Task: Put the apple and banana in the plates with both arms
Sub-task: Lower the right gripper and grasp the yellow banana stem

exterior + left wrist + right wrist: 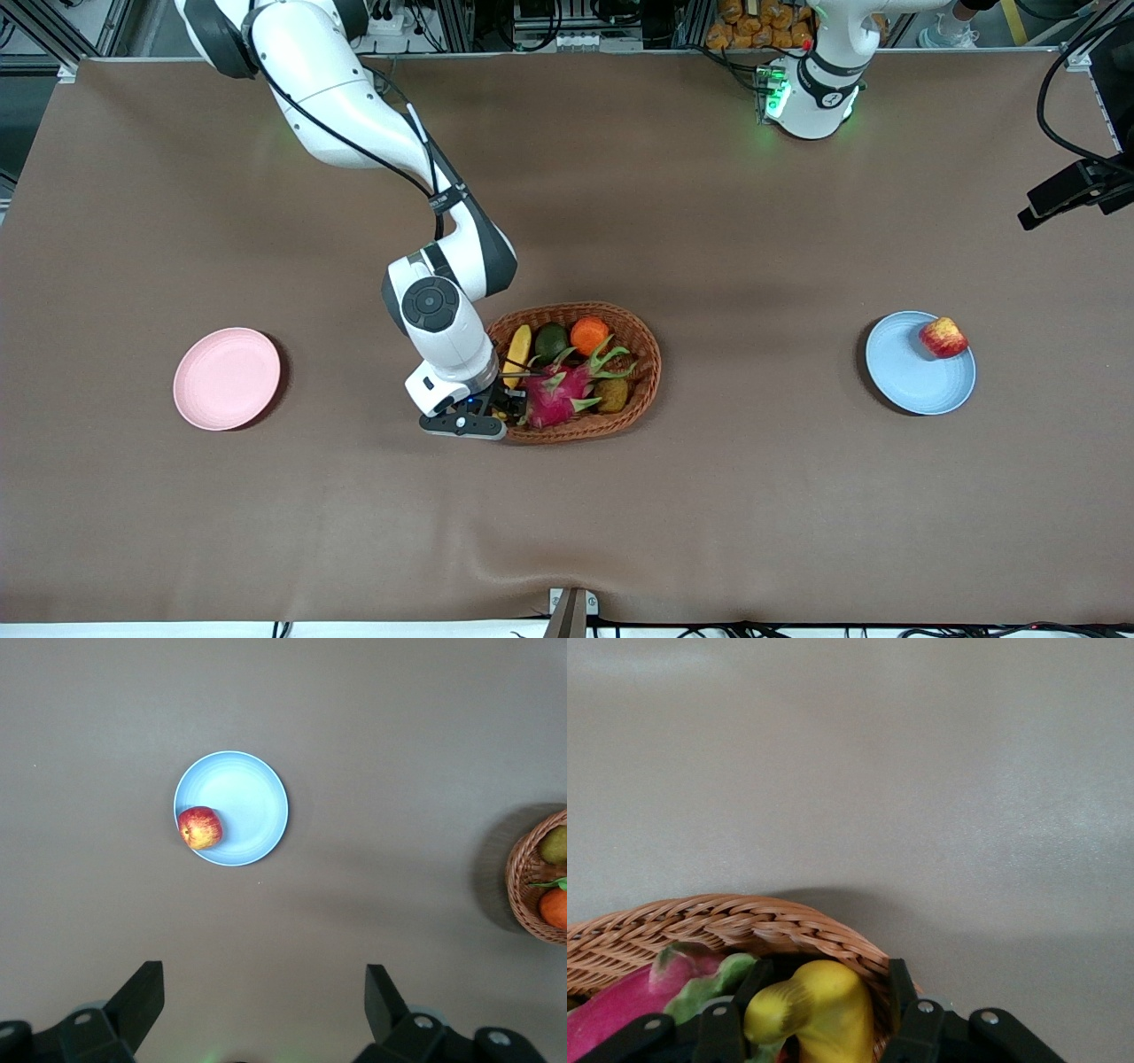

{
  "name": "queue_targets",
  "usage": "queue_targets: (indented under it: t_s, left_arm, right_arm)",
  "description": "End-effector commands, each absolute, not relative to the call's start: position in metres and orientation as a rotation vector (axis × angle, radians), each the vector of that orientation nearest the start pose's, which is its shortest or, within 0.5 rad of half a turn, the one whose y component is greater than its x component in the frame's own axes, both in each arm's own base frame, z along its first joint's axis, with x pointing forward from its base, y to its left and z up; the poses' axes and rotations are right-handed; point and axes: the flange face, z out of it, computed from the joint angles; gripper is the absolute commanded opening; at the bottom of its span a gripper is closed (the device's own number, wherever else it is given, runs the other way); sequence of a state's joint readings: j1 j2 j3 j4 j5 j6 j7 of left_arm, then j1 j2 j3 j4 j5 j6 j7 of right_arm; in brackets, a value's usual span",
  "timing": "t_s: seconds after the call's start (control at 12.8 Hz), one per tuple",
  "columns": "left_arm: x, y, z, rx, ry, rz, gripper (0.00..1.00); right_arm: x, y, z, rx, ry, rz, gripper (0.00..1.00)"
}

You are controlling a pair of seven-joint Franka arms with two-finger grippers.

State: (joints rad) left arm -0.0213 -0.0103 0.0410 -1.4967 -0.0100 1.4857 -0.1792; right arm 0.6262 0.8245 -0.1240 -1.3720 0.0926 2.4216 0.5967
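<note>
Now right tool (824,1014) fingers flank banana (813,1010) in basket (718,930).

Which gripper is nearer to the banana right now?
Right. The right gripper is down in the wicker basket with its fingers on either side of the banana. The left gripper waits high above the table, open, looking down on the blue plate holding the apple.

The red and yellow apple (943,338) sits on the edge of the blue plate (912,381), toward the left arm's end of the table. The yellow banana (516,354) lies in the basket (642,390) beside the other fruit. The pink plate (226,378) sits flat toward the right arm's end.
</note>
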Motion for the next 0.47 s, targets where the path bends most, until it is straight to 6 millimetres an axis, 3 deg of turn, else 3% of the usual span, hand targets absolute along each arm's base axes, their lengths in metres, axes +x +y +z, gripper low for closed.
queue_targets:
  t_s: [0.0,0.39]
  left_arm:
    - [0.539,0.005,0.657,-3.138,-0.281,0.02,1.0]
    - [0.54,0.006,0.653,-3.137,-0.281,0.033,1.0]
  right_arm:
    - [0.643,0.402,0.244,-3.02,0.132,-0.314,0.54]
    - [0.635,0.416,0.249,-3.061,0.02,-0.37,0.54]
